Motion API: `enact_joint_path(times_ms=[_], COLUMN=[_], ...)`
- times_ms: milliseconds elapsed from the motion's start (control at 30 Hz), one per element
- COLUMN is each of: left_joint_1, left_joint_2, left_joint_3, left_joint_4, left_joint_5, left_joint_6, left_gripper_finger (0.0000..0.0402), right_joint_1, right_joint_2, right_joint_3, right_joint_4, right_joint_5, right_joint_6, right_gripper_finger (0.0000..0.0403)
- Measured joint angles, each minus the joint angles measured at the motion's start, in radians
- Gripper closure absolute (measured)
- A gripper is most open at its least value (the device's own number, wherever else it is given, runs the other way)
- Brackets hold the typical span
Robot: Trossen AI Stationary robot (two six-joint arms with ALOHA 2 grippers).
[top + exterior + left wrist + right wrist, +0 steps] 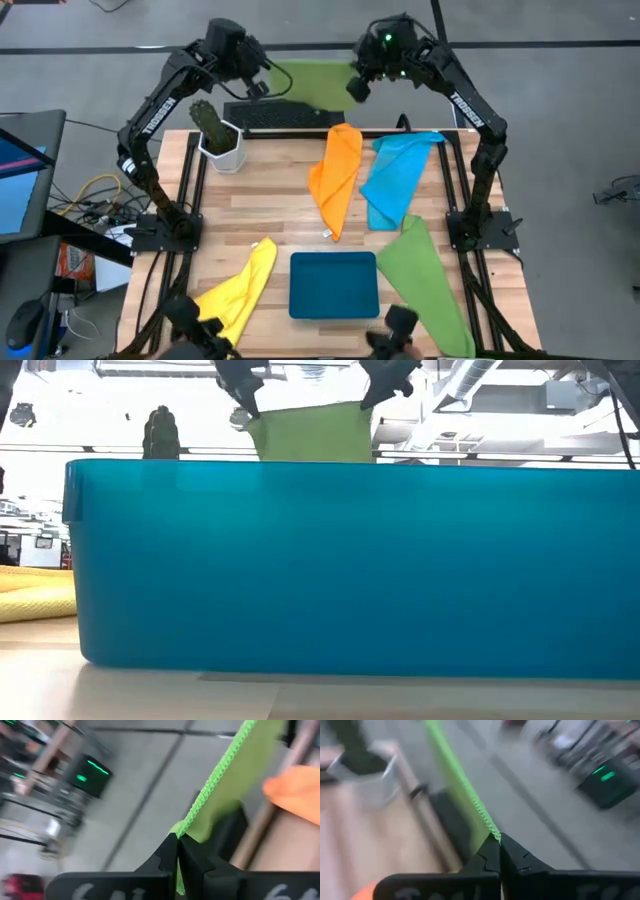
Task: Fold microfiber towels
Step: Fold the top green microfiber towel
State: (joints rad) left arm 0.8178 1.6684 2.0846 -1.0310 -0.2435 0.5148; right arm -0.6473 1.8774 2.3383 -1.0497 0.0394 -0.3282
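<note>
Right now both arms are up at the far edge of the counter, beyond the black keyboard, holding one green towel stretched between them in the air. The left gripper has its jaws clenched on one top corner, the stitched hem running straight out of the pinch, and the right gripper is clamped on the other corner the same way. The cloth hangs as a flat sheet, well above the keyboard. Nearer than the keyboard lie the orange towel and the blue towel side by side, the second green towel and the yellow towel further forward still, either side of the teal tray. To my eye, the trick is to keep the two corners level and the top edge taut, bring the sheet over a bare stretch of wood short of the keyboard, and lay it down bottom edge first so it spreads without creasing before any fold.
</note>
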Motion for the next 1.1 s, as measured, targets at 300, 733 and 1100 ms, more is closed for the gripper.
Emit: enact_joint_path(times_ms=[300, 733, 1100], left_joint_1=[-0.142, -0.520, -0.715], left_joint_2=[0.001, -0.113, -0.132], left_joint_3=[-0.011, -0.296, -0.597], left_joint_4=[-0.400, -0.436, -0.257], left_joint_5=[0.113, 0.089, 0.053], left_joint_6=[-0.208, -0.509, -0.674], left_gripper_finger=[0.0401, 0.0401, 0.0401], right_joint_1=[0.189, 0.453, 0.571], right_joint_2=[0.006, -0.161, -0.252], right_joint_3=[-0.020, -0.364, -0.683], right_joint_4=[-0.357, -0.357, -0.190], right_joint_5=[-0.061, -0.067, -0.071], right_joint_6=[0.140, 0.426, 0.547], right_gripper_finger=[0.0390, 0.0389, 0.0387])
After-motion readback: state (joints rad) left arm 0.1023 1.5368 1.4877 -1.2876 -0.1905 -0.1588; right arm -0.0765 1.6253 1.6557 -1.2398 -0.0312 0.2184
